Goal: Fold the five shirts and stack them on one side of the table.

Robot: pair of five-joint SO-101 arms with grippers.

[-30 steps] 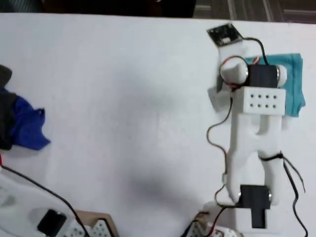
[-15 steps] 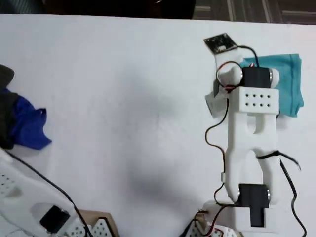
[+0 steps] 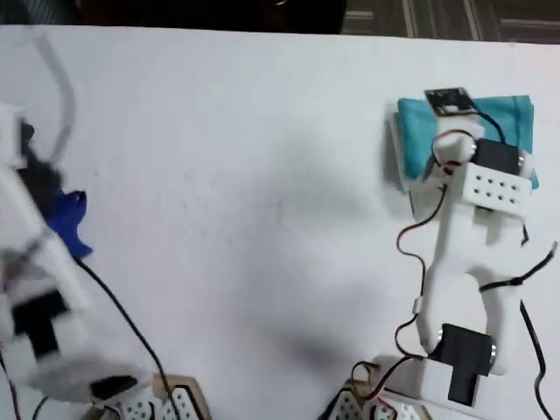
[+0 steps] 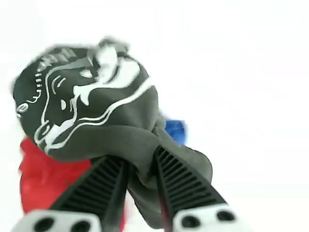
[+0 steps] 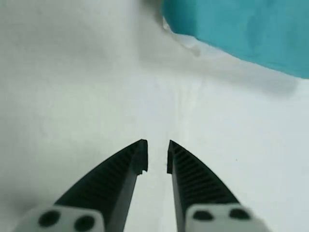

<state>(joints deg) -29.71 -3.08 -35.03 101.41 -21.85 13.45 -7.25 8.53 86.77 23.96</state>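
In the left wrist view my left gripper (image 4: pixel 141 162) is shut on a fold of a dark grey shirt (image 4: pixel 96 116) with a white print. A red shirt (image 4: pixel 43 179) lies under it and a blue shirt (image 4: pixel 175 129) behind it. The high view has the left arm (image 3: pixel 35 262) blurred over this pile at the table's left edge, where the blue shirt (image 3: pixel 70 223) peeks out. A folded teal shirt (image 3: pixel 516 122) lies at the far right under the right arm (image 3: pixel 472 227). My right gripper (image 5: pixel 157 145) hangs over bare table short of the teal shirt (image 5: pixel 241 29), open by a narrow gap and holding nothing.
The white table (image 3: pixel 262 175) stretches wide between the two arms. The arm bases and their cables (image 3: pixel 131 324) sit along the near edge. A dark floor strip runs beyond the far edge.
The left arm swung from the near left corner up onto the shirt pile. The right arm shifted right and turned over the teal shirt, uncovering its left part.
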